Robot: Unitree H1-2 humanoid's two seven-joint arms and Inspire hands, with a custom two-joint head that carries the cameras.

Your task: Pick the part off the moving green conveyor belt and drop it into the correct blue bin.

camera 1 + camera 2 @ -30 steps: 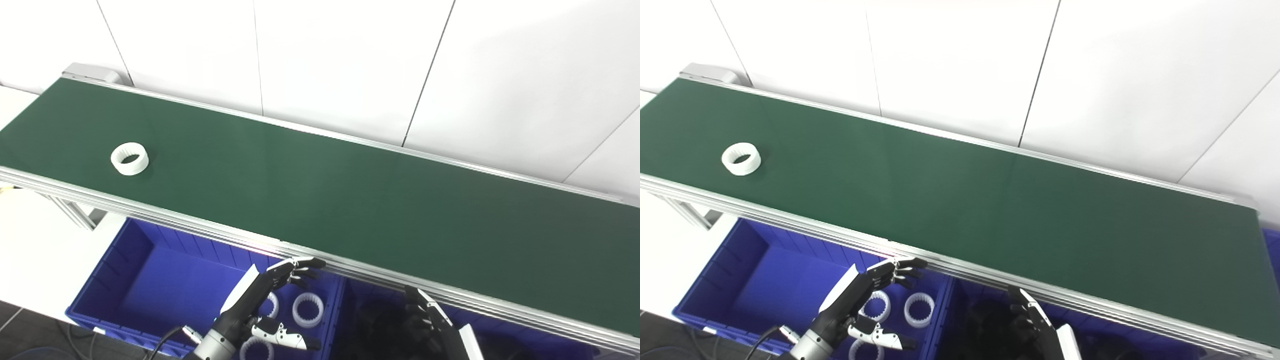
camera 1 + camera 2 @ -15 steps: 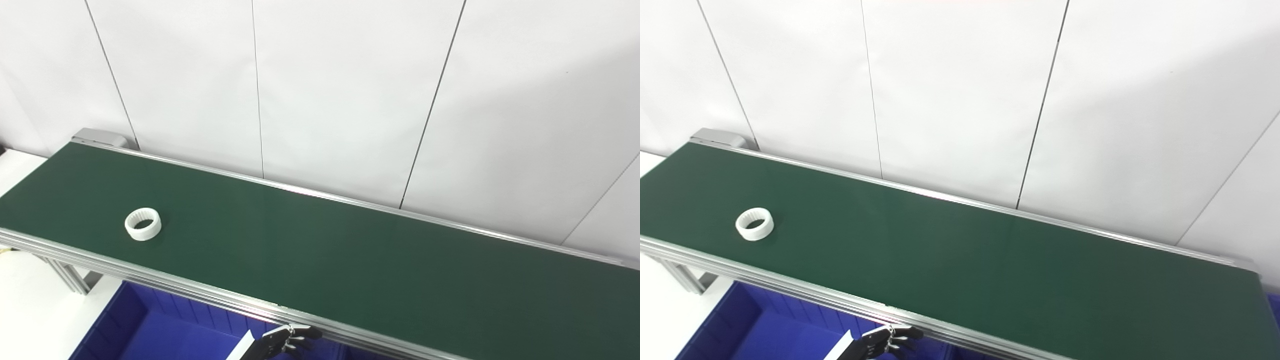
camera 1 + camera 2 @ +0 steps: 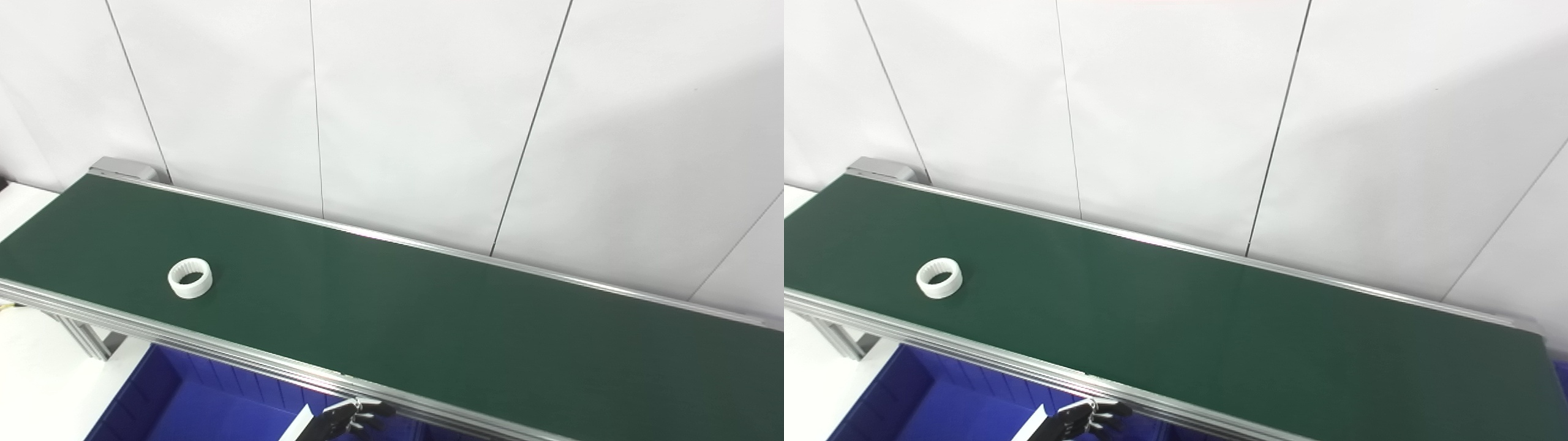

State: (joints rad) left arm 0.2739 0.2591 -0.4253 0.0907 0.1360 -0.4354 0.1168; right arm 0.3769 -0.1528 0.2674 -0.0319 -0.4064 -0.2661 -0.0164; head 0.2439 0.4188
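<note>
A white toothed ring (image 3: 190, 278) lies flat on the green conveyor belt (image 3: 429, 324), near its left end and close to the near rail. Only my left hand (image 3: 346, 419) and part of its white forearm show at the bottom edge, below the belt's near rail and over the blue bin (image 3: 184, 407). The fingers are spread, with nothing between them, and sit far to the right of the ring (image 3: 939, 278) and lower than it. My right hand is out of the picture.
The belt runs from upper left to lower right between aluminium rails (image 3: 245, 358), with a white panelled wall (image 3: 429, 122) right behind it. A grey end housing (image 3: 116, 166) caps the belt's far left. A white table surface (image 3: 30, 367) lies at lower left.
The camera tilted upward a second ago, so my right hand and most of the bins left the picture. Since half a second ago the ring has ridden a little to the right. My left hand has stayed put.
</note>
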